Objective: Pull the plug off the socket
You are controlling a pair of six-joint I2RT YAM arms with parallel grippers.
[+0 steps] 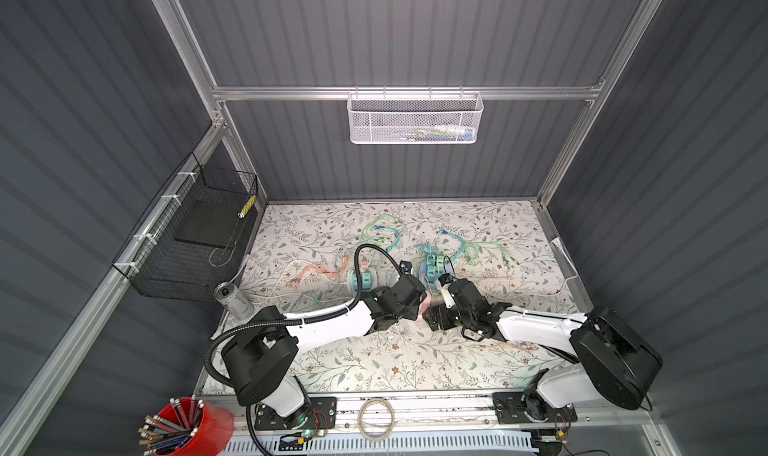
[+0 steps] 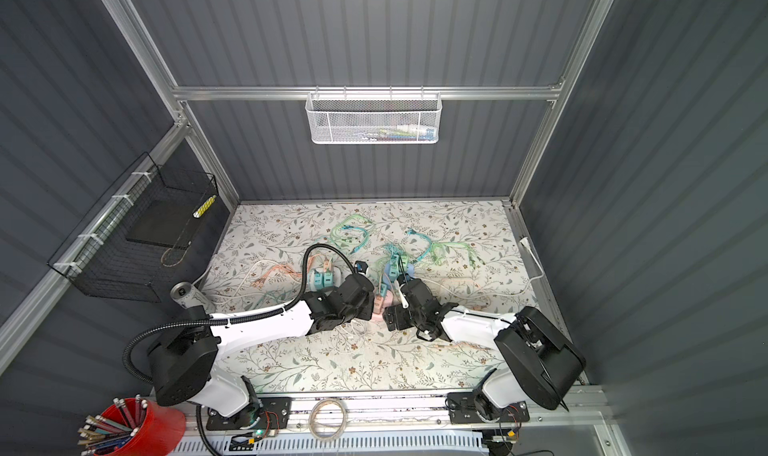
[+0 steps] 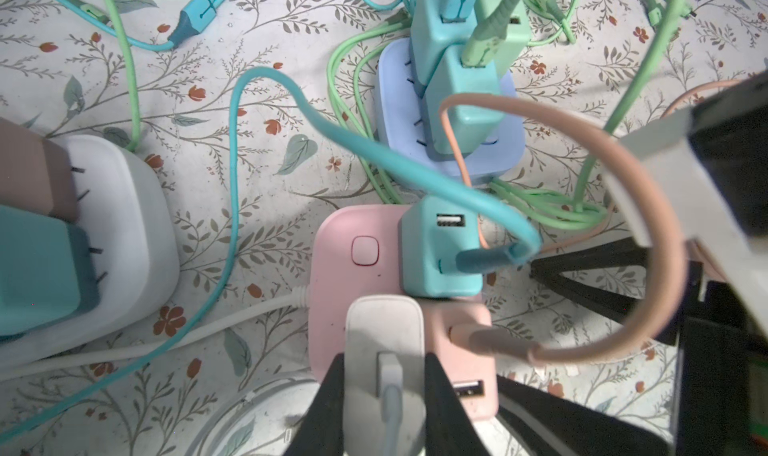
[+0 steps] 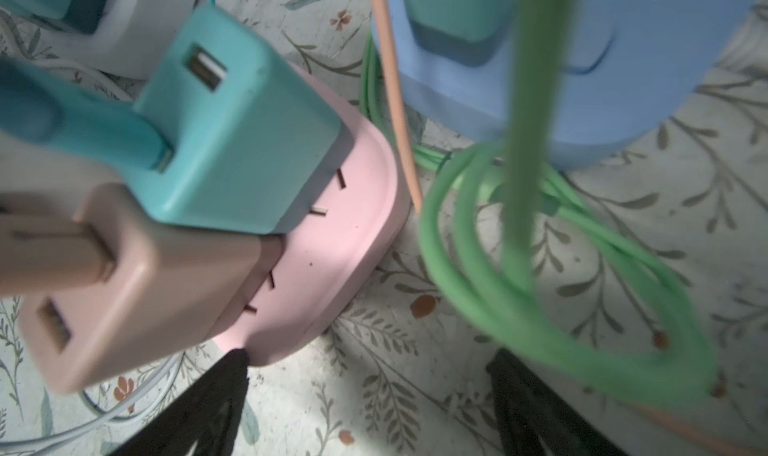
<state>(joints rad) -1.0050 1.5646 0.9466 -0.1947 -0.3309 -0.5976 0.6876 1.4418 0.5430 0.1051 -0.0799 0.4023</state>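
Observation:
A pink socket [image 3: 332, 275] lies on the flowered table, and both top views show it between the two arms [image 2: 379, 306]. Three plugs stand in it: a white plug [image 3: 384, 329] with a white cable, a teal plug [image 3: 436, 250] and a pale pink plug [image 4: 137, 292]. My left gripper [image 3: 384, 364] is shut on the white plug, with one black finger [image 3: 328, 395] against each side of it. My right gripper [image 4: 368, 362] is open just off the socket's corner [image 4: 345, 246]. One of its fingers [image 4: 232, 366] is at the socket's edge and nothing lies between the fingers.
A lilac-blue socket [image 3: 395, 113] holds teal and green plugs just beyond. A white socket [image 3: 137, 225] with plugs is to the left. Green, teal and pink cables loop all around. A silver can [image 1: 232, 300] and a black wire basket [image 1: 195, 233] are at the left edge.

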